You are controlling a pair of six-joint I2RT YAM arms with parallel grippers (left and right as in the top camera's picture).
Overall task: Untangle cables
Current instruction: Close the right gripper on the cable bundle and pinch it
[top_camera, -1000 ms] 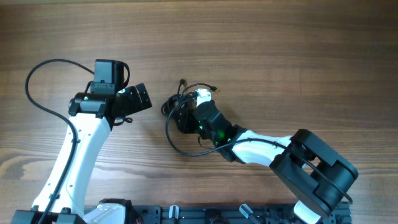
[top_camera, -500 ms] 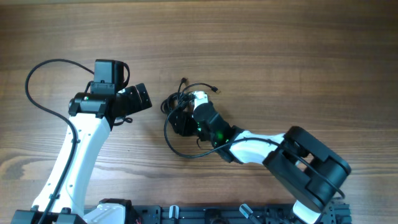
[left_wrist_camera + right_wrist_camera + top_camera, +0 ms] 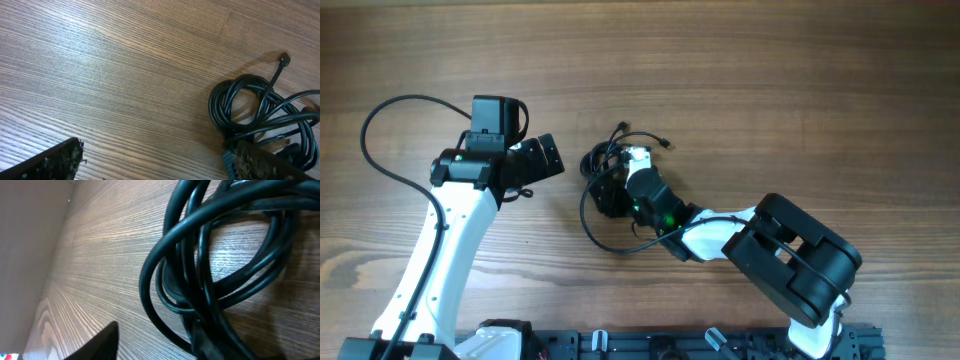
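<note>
We have the cables point(image 3: 603, 168) bunched in one knot, and everything turns on who sits nearer it; the right gripper point(image 3: 613, 192) is down on the knot itself, strands crowding right against it, though we cannot tell how wide it stands or whether it has a strand; the left gripper point(image 3: 552, 158) hangs just beside the knot, opposite, jaws spread wide, empty; plug ends point(image 3: 665, 146) poke from the knot's far side, a slack loop point(image 3: 595, 228) of the right arm's own cable hangs at its near side; the right arm is nearer, we judge.
</note>
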